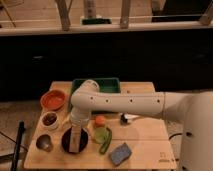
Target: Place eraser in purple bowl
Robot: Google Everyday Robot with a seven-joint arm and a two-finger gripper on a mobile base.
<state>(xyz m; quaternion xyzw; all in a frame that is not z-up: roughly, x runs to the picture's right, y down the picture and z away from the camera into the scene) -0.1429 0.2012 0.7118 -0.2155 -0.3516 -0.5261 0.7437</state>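
The purple bowl is dark and round and sits at the table's front left. A tan upright block, the eraser, stands inside the bowl. My gripper hangs straight down from the white arm and is right over the eraser and the bowl. The wrist hides where the gripper meets the eraser, so I cannot tell whether it holds it.
An orange bowl, a small white bowl and a metal cup line the left side. A green tray is at the back. A small orange fruit, green items, a blue-grey sponge and a black-and-white object lie to the right of the bowl.
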